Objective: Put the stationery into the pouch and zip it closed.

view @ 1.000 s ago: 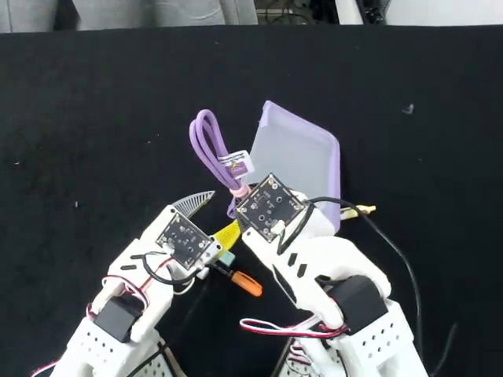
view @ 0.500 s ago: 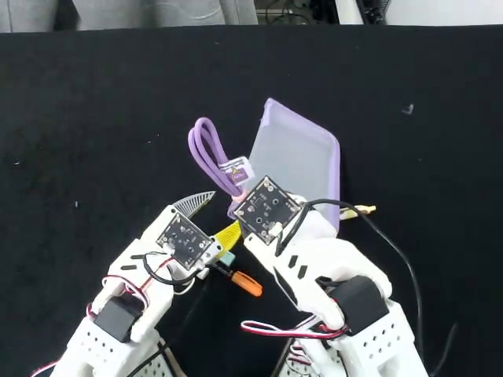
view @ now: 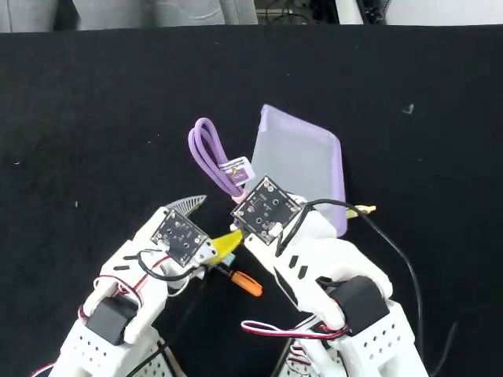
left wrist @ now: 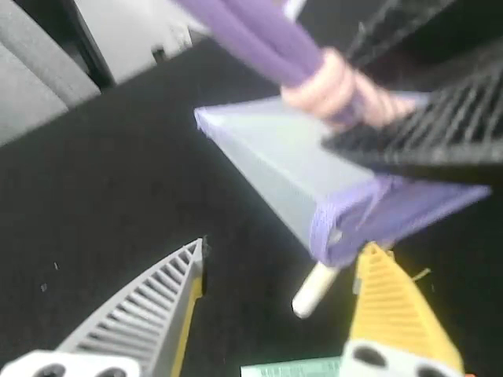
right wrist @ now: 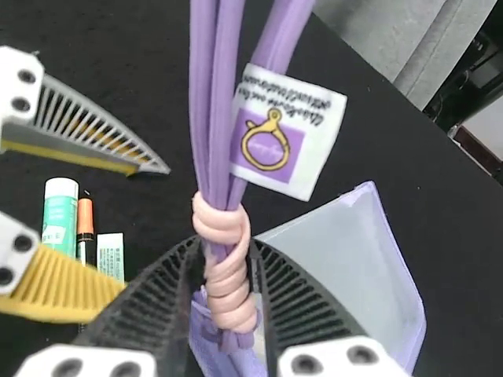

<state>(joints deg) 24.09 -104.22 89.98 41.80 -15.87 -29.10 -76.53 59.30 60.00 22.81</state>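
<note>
Count: one lilac translucent plastic pouch (view: 302, 169); one white printed tag (right wrist: 284, 141).
Right gripper (right wrist: 224, 302): clamped on purple cord loop (right wrist: 216, 94).
Left gripper (left wrist: 284, 250): jaws wide, empty.

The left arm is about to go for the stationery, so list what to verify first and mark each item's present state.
1. Strap held: ok, the right gripper is shut on the pink coil of the strap.
2. Picking hand free: ok, the left gripper is open and empty.
3. Stationery close by: ok, the orange pen and green tube lie on the table beside the left gripper.
4. Stationery inside the pouch: not ok for those two.
5. Pouch mouth unzipped: cannot tell.
6. Pale pencil tip at the pouch's edge, inside or underneath: cannot tell.
</note>
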